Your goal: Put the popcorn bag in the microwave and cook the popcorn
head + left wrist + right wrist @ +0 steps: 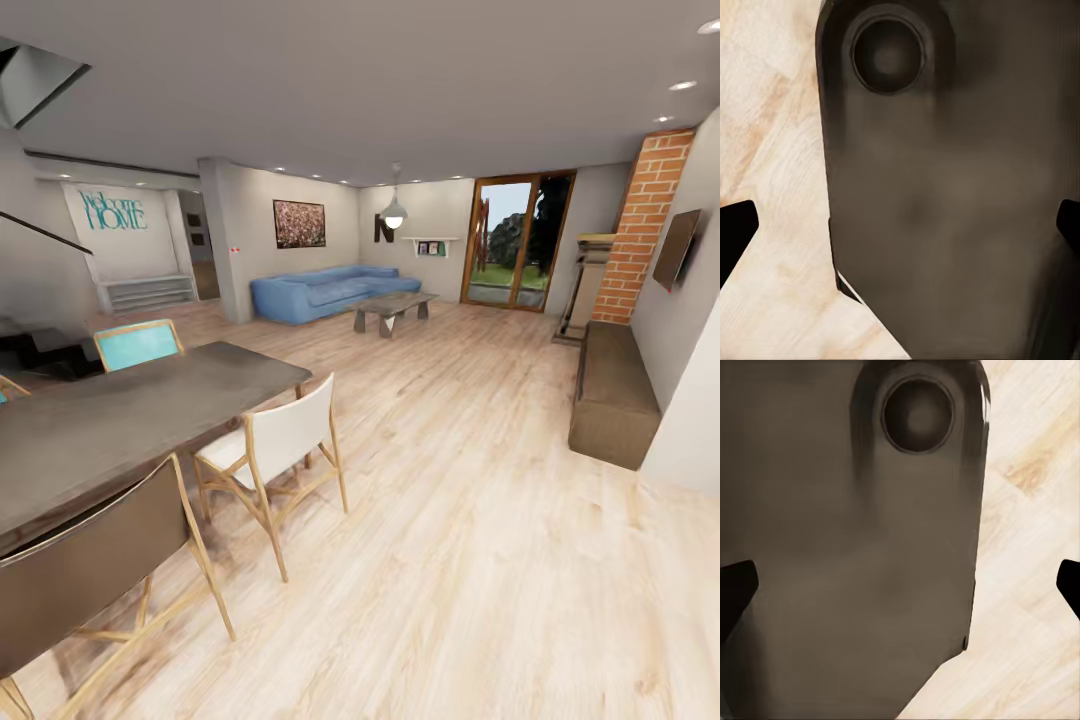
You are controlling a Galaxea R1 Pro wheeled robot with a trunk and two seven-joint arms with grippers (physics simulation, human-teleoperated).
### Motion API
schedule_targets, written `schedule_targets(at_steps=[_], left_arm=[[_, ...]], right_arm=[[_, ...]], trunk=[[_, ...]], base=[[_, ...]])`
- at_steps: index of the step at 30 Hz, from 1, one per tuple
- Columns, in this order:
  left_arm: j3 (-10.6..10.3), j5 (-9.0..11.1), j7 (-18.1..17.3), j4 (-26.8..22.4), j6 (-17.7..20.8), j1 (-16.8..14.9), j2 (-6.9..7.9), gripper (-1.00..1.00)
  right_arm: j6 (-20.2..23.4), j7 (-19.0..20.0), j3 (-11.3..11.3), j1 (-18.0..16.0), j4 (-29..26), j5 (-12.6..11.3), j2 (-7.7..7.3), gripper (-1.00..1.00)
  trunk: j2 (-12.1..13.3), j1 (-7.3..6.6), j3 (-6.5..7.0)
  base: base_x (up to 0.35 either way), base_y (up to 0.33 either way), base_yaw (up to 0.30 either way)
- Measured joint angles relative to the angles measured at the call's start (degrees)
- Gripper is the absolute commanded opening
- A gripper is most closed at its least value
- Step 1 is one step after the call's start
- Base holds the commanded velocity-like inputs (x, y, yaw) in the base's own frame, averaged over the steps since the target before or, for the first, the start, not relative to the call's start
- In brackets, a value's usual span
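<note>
- Brown chair (80, 570) and table (120, 410) near left: you're in transit, no kitchen in sight.
- Left gripper (900, 225), right gripper (900, 585): fingertips spread wide, released, empty.

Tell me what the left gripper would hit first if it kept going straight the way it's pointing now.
Most likely the dark rounded robot body part that sits between the left gripper's open fingertips. The light wood floor lies beyond it to one side. Depth is hard to judge here.
</note>
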Motion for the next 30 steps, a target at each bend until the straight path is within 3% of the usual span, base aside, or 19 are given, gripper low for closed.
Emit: schedule_targets(at_steps=[13,20,30], left_arm=[[0.3,1.3,-0.1,-1.9,-1.3,-0.1,-0.22,1.00],[0.3,2.3,-0.1,-1.9,-1.3,-0.1,-0.23,1.00],[0.3,2.3,-0.1,-1.9,-1.3,-0.1,-0.24,1.00]], right_arm=[[0.1,0.3,3.1,-0.2,0.1,0.8,-0.27,1.00],[0.1,0.2,5.0,-0.2,0.1,0.6,-0.26,1.00],[-0.9,0.2,4.9,-0.2,0.1,0.4,-0.17,1.00]], trunk=[[0.0,0.00,0.02],[0.0,0.00,0.02],[0.0,0.00,0.02]], base=[[0.000,0.000,0.008],[0.000,0.000,0.249],[0.000,0.000,0.280]])
